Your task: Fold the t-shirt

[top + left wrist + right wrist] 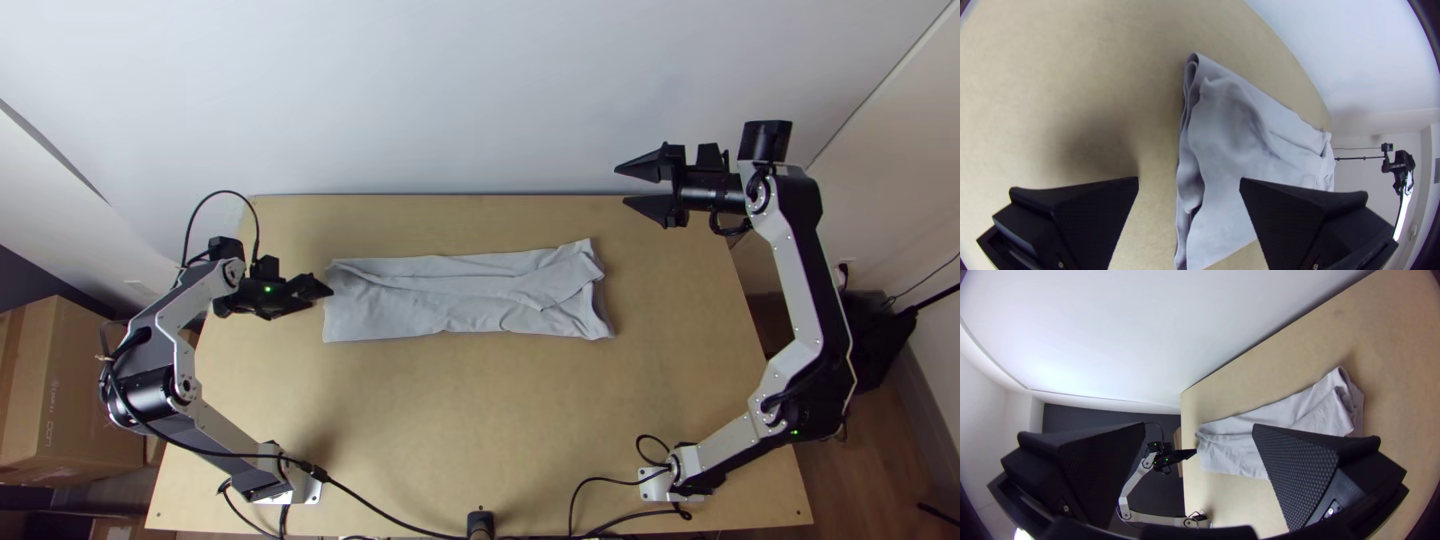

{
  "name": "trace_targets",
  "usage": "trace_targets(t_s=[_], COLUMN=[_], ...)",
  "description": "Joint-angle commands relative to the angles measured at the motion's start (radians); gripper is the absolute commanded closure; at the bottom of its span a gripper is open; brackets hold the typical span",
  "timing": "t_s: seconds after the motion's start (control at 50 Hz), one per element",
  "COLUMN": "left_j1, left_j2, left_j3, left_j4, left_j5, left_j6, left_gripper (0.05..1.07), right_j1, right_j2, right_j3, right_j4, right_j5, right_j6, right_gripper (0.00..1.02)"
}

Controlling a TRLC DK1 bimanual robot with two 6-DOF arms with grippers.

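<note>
Presumably poised to pinch the left end.
Left end effector (1189,181) gapes by the folded t-shirt (420,310); right end effector (619,185) hangs open far right, perhaps leaving room.

The top view faces steeply down; both slanting wrist views, left nearer, share the t-shirt (400,312).

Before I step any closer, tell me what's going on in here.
Two robot arms are at work folding a grey t-shirt, which lies on the wooden table as a long, layered strip with some wrinkles. The left end effector is open at one short end of it. The right end effector is also open, well away from the cloth. Neither is gripping it.
</note>
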Motion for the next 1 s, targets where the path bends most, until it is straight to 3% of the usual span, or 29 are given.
trace_targets(t_s=[0.0,0.2,0.42,0.46,0.48,0.54,0.58,0.6,0.74,0.98], left_j1=[-0.032,-0.119,-0.216,-0.225,-0.228,-0.230,-0.227,-0.224,-0.168,0.082], left_j2=[-0.015,-0.005,0.010,0.010,0.008,-0.007,-0.018,-0.021,-0.051,-0.107], left_j3=[-0.036,-0.055,-0.062,-0.067,-0.070,-0.087,-0.101,-0.105,-0.138,-0.121], left_j4=[0.022,0.072,0.144,0.154,0.158,0.189,0.215,0.221,0.224,0.140], left_j5=[0.015,0.007,-0.111,-0.139,-0.148,-0.157,-0.174,-0.176,-0.176,-0.174], left_j6=[-0.035,-0.104,-0.172,-0.181,-0.181,-0.189,-0.192,-0.192,-0.150,0.015], left_gripper=[0.10,0.10,0.12,0.21,0.31,0.68,0.99,1.06,1.04,1.04], right_j1=[-0.006,0.006,0.006,0.006,0.006,0.006,0.006,0.006,0.006,0.011], right_j2=[-0.050,-0.096,-0.127,-0.132,-0.133,-0.139,-0.142,-0.142,-0.153,-0.161], right_j3=[-0.037,-0.057,-0.062,-0.065,-0.067,-0.070,-0.071,-0.073,-0.094,-0.137], right_j4=[-0.010,-0.008,-0.010,-0.008,-0.008,-0.008,-0.008,-0.010,-0.008,-0.005], right_j5=[-0.018,-0.017,-0.018,-0.018,-0.018,-0.018,-0.018,-0.018,-0.018,-0.017], right_j6=[0.027,0.025,0.025,0.025,0.025,0.025,0.025,0.025,0.022,0.007], right_gripper=[0.04,0.04,0.04,0.04,0.04,0.04,0.04,0.04,0.04,0.04])
